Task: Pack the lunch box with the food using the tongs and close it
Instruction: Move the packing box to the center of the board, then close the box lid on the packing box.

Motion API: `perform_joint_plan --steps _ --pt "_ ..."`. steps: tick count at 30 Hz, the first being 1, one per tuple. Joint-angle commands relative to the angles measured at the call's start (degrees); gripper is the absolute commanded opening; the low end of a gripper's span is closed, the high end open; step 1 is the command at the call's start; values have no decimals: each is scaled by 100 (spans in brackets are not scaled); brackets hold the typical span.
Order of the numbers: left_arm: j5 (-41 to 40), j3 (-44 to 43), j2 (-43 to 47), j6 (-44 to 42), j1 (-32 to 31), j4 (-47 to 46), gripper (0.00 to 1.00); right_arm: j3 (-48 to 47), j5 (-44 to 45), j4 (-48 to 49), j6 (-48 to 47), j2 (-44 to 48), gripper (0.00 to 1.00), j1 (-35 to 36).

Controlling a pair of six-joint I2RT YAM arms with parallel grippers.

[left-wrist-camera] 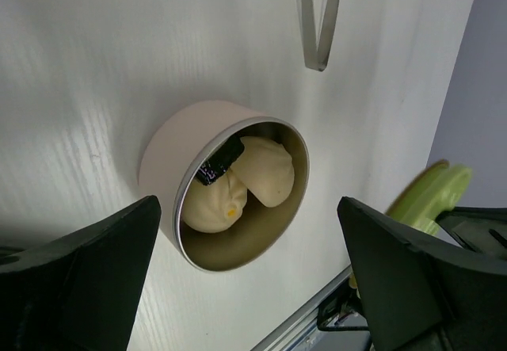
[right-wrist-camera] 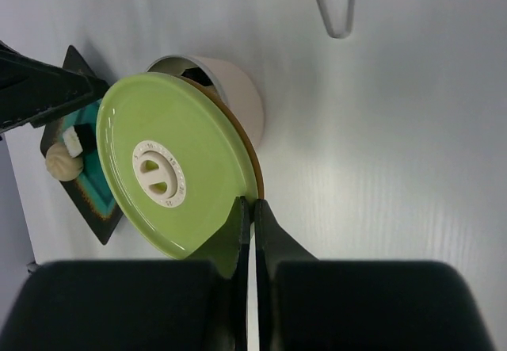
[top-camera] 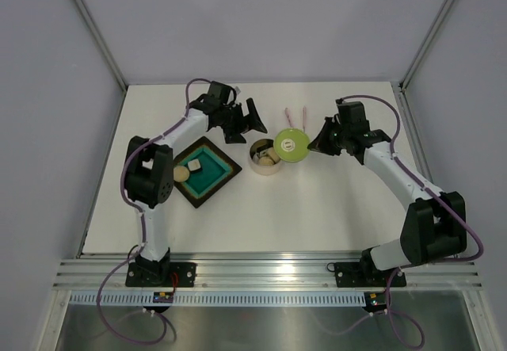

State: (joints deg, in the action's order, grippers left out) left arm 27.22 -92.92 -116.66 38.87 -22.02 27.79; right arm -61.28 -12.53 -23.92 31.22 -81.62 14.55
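The round steel lunch box stands on the table with two beige dough balls inside. Its light-green lid hangs tilted over the tin's right rim, and my right gripper is shut on the lid's edge. My left gripper is wide open just behind the tin, with nothing between its fingers. The pale pink tongs lie on the table behind the lid, free of both grippers. One more ball and a pale cube of food sit in the tray.
The dark square tray with a teal inside lies left of the tin, close to the left arm. The tongs' tip shows beyond the tin in the right wrist view. Grey walls stand around the white table.
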Motion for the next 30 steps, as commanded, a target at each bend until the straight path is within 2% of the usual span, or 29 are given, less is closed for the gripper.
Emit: perform_joint_plan --steps 1,7,11,19,30 --pt "-462 169 855 -47 224 -46 99 -613 58 37 -178 -432 0 303" --pt "-1113 713 1838 24 514 25 99 -1219 -135 -25 -275 -1171 0 575" --pt "-1219 881 2174 -72 550 77 99 -1351 -188 98 -196 -1487 0 681" --pt "-745 1057 2209 -64 524 25 99 -1598 -319 168 -187 -2120 0 708" --pt "-806 793 1981 -310 225 253 99 -1783 -513 186 -178 -2428 0 787"
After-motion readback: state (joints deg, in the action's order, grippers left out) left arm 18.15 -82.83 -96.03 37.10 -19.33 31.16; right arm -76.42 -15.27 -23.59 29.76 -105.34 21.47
